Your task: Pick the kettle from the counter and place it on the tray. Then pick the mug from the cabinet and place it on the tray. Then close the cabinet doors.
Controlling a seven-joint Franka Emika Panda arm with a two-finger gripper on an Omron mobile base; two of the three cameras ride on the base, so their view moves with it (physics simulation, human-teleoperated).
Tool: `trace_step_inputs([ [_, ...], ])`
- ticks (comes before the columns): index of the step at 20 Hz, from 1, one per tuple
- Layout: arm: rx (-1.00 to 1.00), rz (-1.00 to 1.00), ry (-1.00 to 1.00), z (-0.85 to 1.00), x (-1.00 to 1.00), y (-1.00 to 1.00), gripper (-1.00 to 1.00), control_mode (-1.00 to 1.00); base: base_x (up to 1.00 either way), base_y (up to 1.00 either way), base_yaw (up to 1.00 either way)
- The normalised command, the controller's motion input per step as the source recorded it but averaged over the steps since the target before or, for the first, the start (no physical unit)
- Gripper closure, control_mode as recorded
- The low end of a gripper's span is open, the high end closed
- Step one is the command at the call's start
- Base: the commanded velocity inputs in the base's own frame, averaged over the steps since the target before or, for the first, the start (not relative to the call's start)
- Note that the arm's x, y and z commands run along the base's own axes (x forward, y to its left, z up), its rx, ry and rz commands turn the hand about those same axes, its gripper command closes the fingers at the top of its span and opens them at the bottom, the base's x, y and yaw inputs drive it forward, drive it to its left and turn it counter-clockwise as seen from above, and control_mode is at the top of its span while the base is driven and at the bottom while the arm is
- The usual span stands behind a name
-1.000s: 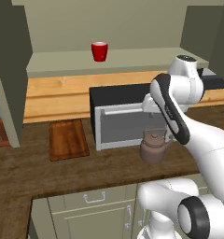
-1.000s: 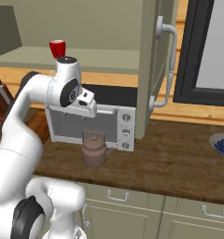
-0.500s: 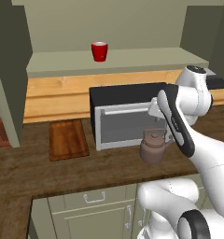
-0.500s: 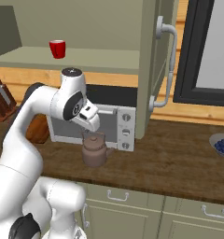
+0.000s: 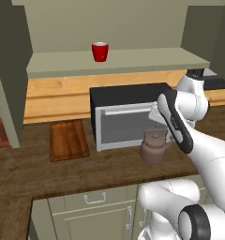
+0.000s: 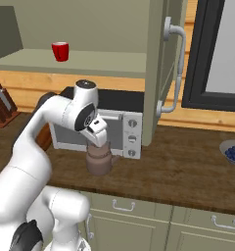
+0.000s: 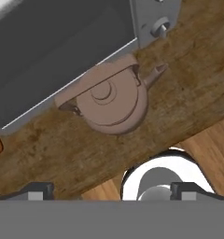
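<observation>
While my gripper (image 7: 111,191) hangs above the counter (image 7: 188,102) with its two dark fingertips (image 7: 37,190) spread wide and nothing between them, the kettle (image 7: 111,98) sits directly below me, upright on the dark wood. Looking straight down, I see its lid knob at the centre, the arched handle running across the top, and the short spout pointing toward the microwave's control knob. The kettle stands just in front of the microwave (image 5: 128,117), close to its glass door; whether the two touch I cannot tell.

From the left base view, my arm bends over the kettle (image 5: 154,147) and hides the right end of the microwave. The tray (image 5: 68,139) lies flat on the counter (image 5: 63,176) to the left of the microwave, near it and bare, well apart from the kettle.

Higher up, the mug (image 5: 100,51) stands upright on the pale shelf of the cabinet (image 5: 133,58), above the microwave's left part. In the right base view the mug (image 6: 60,51) shows on that same shelf, and one of the cabinet doors (image 6: 158,68) stands swung open, its silver bar handle (image 6: 174,68) facing the room. A knife block (image 6: 1,103) sits at the far left of the counter, and a bowl of blueberries (image 6: 233,153) rests far right.
</observation>
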Motion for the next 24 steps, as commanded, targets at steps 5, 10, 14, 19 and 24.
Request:
trace_step_inputs([
  [5,0.01,0.00,0.17,-0.22,0.42,0.00,-1.00,-1.00,0.00,0.00,0.00],
  [10,0.00,0.00,0.14,-0.25,0.40,0.00,-1.00,-1.00,0.00,0.00,0.00],
  [14,0.00,0.00,0.03,-0.23,0.29,0.00,-1.00,-1.00,0.00,0.00,0.00],
  [19,0.00,-0.01,0.00,-0.27,0.18,0.00,-1.00,-1.00,0.00,0.00,0.00],
  [24,0.00,0.00,0.00,-0.21,0.21,0.00,-1.00,-1.00,0.00,0.00,0.00],
])
